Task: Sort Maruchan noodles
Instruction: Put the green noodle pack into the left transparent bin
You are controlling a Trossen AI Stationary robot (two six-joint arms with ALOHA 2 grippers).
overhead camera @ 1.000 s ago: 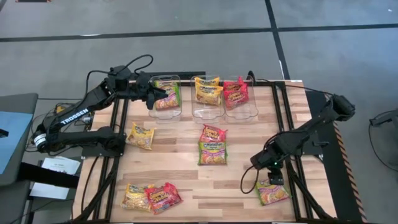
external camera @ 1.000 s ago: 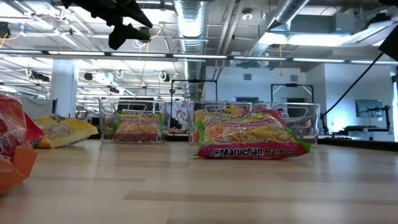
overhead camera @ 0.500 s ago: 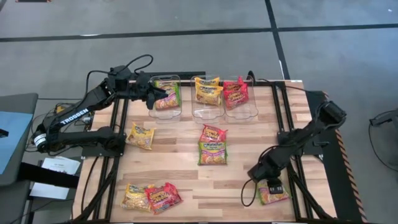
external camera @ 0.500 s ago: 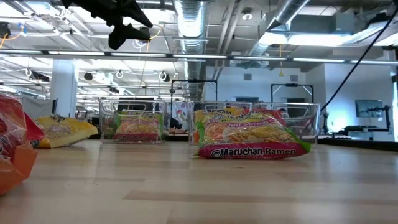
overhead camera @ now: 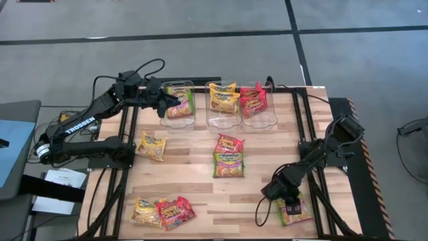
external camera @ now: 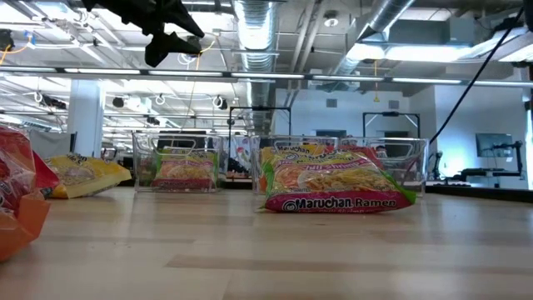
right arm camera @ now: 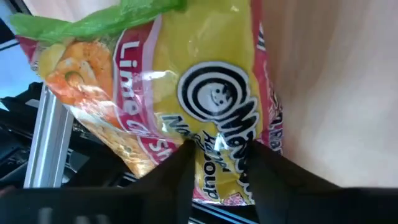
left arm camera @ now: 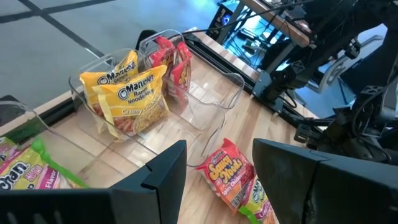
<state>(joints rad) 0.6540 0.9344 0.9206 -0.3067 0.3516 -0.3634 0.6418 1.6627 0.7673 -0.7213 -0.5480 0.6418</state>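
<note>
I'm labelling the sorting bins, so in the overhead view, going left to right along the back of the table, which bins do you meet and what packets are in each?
Clear plastic bin with green-edged noodle packets → clear plastic bin with yellow noodle packets → clear plastic bin with red noodle packets.

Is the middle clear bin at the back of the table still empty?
No, in the high view the middle bin already holds a yellow noodle packet, standing between the bins with the green packet and the red packet.

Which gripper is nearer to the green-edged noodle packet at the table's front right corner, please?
The right gripper is right on the packet, fingers pressing it. The left gripper hovers over the far left bin.
</note>
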